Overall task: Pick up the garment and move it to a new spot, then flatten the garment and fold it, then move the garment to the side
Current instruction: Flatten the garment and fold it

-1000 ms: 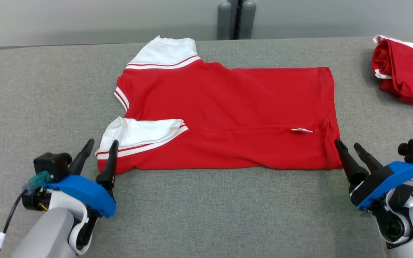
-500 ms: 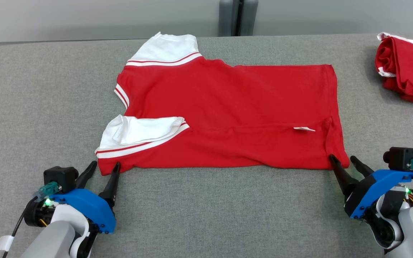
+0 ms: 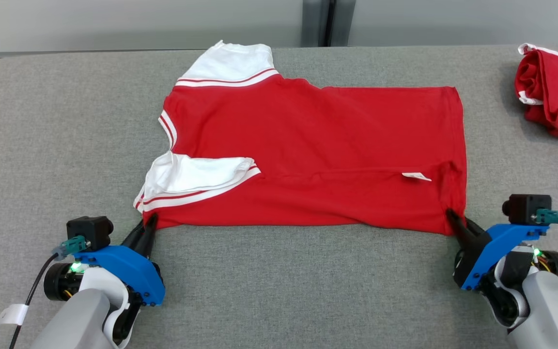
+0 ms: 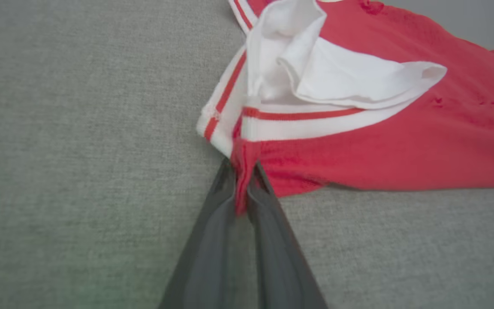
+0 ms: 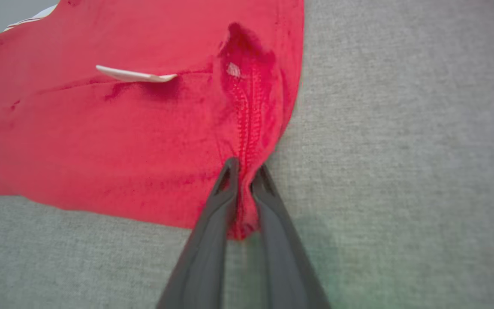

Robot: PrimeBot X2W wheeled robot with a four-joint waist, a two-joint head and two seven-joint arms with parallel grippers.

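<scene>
The garment (image 3: 308,150) is a red shirt with white, red-striped sleeves, lying spread on the grey table with its near edge folded over. My left gripper (image 3: 147,224) is shut on the garment's near left corner, just below the white sleeve; the left wrist view shows red cloth (image 4: 240,180) pinched between the fingers. At the near right corner my right gripper (image 3: 456,222) is shut on the hem, and the right wrist view shows the seam (image 5: 245,128) bunched between its fingers (image 5: 225,189). A white label (image 3: 417,176) lies near that corner.
A second red garment (image 3: 552,97) lies bundled at the table's far right. The grey padded table (image 3: 279,281) stretches bare in front of the shirt and to its left. A wall and a dark post (image 3: 318,22) stand behind the far edge.
Both grippers were open beside the shirt's near corners; they have moved in and shut on those corners. The cloth is bunched at each grip. The head camera has shifted slightly.
</scene>
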